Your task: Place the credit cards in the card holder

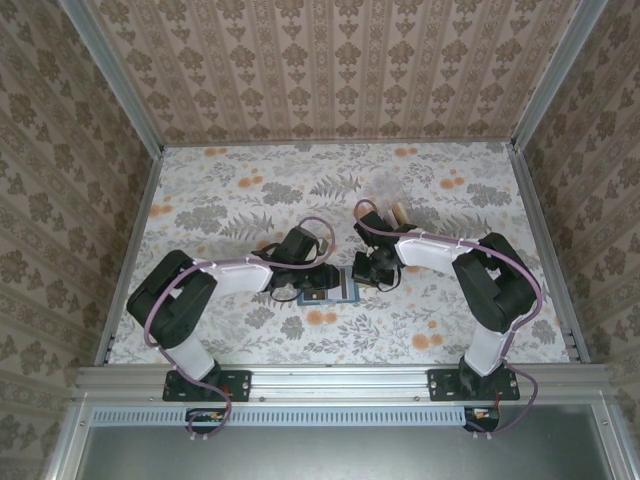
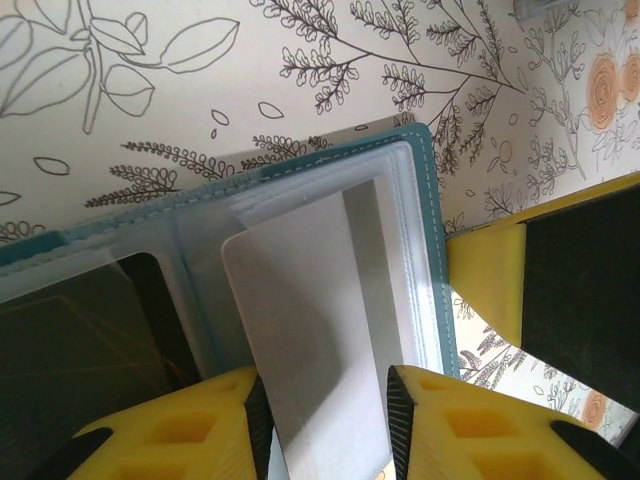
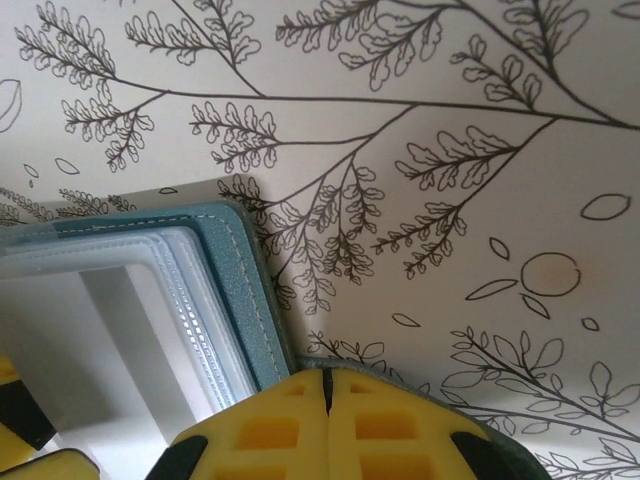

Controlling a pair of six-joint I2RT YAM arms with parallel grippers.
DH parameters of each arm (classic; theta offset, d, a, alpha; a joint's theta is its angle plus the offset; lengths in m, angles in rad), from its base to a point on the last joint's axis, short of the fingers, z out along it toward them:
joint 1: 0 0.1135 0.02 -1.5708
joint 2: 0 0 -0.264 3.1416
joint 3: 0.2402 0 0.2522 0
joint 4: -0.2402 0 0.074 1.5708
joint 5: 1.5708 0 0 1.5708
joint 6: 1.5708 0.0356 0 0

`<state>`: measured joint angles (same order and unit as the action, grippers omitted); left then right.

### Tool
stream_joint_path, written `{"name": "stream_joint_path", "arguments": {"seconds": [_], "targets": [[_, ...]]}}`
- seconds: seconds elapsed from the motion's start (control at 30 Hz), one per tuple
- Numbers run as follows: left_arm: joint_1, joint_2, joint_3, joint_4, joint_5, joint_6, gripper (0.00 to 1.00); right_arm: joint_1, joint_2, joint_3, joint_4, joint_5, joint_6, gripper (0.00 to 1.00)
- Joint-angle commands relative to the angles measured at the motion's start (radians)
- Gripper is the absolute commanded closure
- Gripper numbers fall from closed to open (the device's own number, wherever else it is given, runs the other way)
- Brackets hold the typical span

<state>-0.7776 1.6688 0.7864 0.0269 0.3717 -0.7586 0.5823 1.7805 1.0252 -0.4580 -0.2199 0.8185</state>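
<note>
The left gripper (image 2: 325,420) sits closest to the left wrist camera. Its yellow fingers (image 2: 180,430) stand parted at 6 o'clock, one along each long edge of the white card. I cannot tell whether the black pads press on those edges or only flank them.

The flowered table (image 2: 300,60) runs out beyond them. On it the card holder (image 2: 435,250) lies open and flat, with its teal outer edge at 3 o'clock and its clear sleeves facing up. In the top view it rests between the two wrists, near the table's middle.

The right gripper (image 3: 325,400) is almost closed, with only a sliver of a gap between its fingers. It rests at the holder's 3 o'clock edge and probably pins the cover down.

The white card (image 2: 310,300) lies with its long axis running from 6 o'clock toward 12. Its far end looks already tucked under a sleeve's mouth, and its near end lies between the left fingers. A dark card (image 2: 100,340) shows through the pocket at 9 o'clock.

The pocket lies straight ahead of the left fingers, so the coming push should follow the card's long axis. The left arm is plainly the nearer one for it.
</note>
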Motion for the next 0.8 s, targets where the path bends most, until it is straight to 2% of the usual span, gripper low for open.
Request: {"name": "stream_joint_path", "arguments": {"seconds": [0.0, 0.43, 0.77], "targets": [[-0.015, 0.026, 0.031, -0.038, -0.002, 0.03, 0.62, 0.016, 0.045, -0.038, 0.036, -0.036, 0.028, 0.95], [-0.039, 0.074, 0.086, -0.058, 0.042, 0.075, 0.55, 0.015, 0.015, -0.058, 0.074, -0.078, 0.053, 0.96], [-0.037, -0.015, 0.059, -0.165, -0.108, 0.071, 0.48, 0.0, -0.003, -0.053, 0.02, -0.013, 0.056, 0.95]]}}
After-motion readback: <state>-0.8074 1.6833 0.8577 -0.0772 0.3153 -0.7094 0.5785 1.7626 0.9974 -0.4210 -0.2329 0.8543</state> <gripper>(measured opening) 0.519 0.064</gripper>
